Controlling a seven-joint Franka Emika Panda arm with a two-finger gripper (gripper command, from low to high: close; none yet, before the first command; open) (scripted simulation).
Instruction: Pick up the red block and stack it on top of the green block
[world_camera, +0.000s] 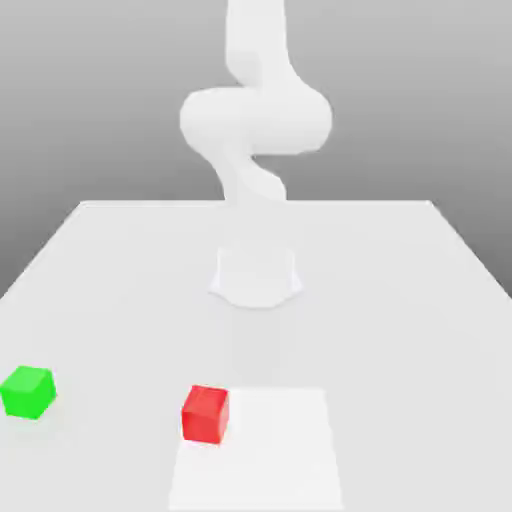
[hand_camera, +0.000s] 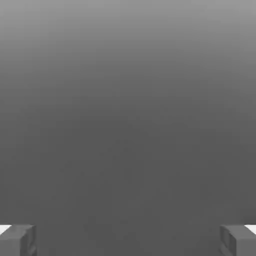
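Note:
The red block is a small matte cube sitting on the white table near its front edge, a little to the exterior view's left of centre. At the far left of that view, resting flat on the same surface, is the green block. The two cubes stand well apart. My gripper is open: the hand view has two grey fingertips set wide apart, with nothing between them and only a plain grey backdrop beyond. No block appears in the hand view.
The white arm rises from its round base at the middle of the table. A brighter white rectangular patch lies at the table's front, right beside the red block.

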